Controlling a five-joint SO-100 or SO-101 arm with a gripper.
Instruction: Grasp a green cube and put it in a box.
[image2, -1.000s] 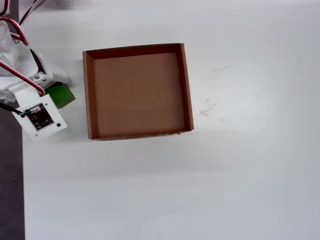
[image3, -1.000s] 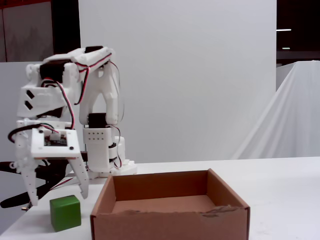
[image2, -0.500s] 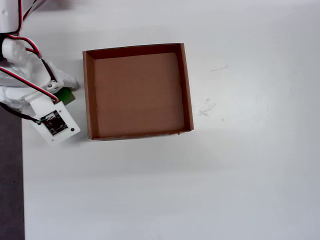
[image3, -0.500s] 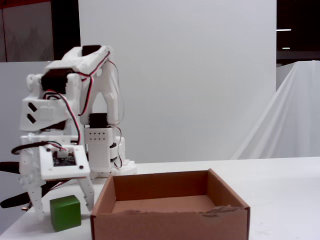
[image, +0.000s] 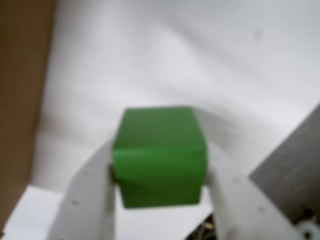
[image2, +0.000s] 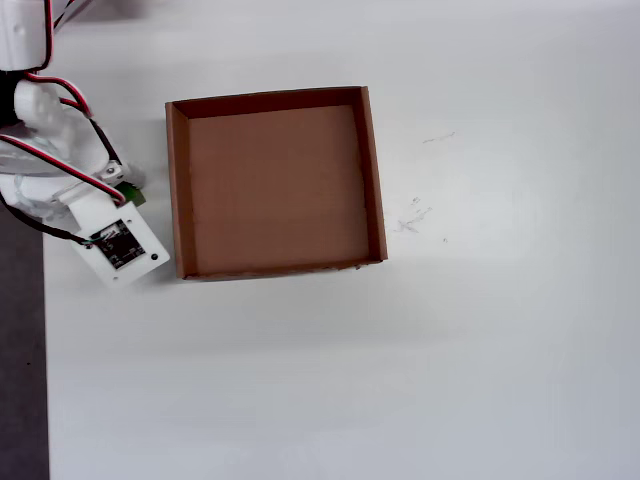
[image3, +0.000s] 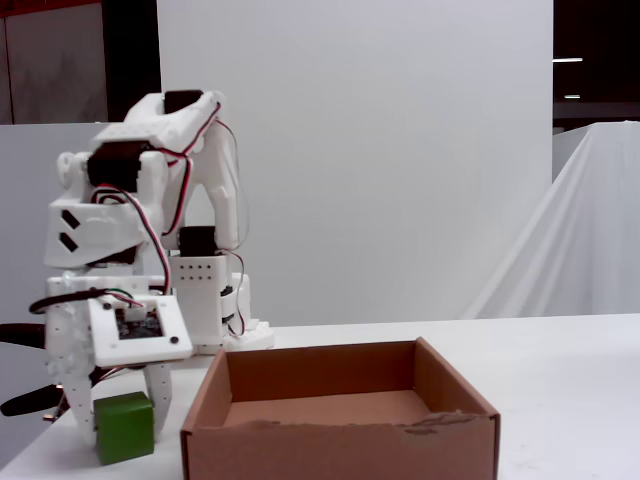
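Note:
The green cube (image: 159, 157) sits between my gripper's (image: 159, 169) two white fingers, which press on its left and right sides. In the fixed view the gripper (image3: 122, 415) points down and holds the cube (image3: 125, 428) at or just above the table, just left of the box (image3: 340, 450). In the overhead view only a corner of the cube (image2: 133, 196) shows from under the wrist, beside the left wall of the empty brown cardboard box (image2: 176, 190). The box's wall also shows at the left edge of the wrist view (image: 20, 100).
The arm's base and wired joints (image2: 40, 120) stand at the table's upper left in the overhead view. The table's left edge and a dark floor strip (image2: 20, 350) lie close to the gripper. Faint pen marks (image2: 410, 215) lie right of the box.

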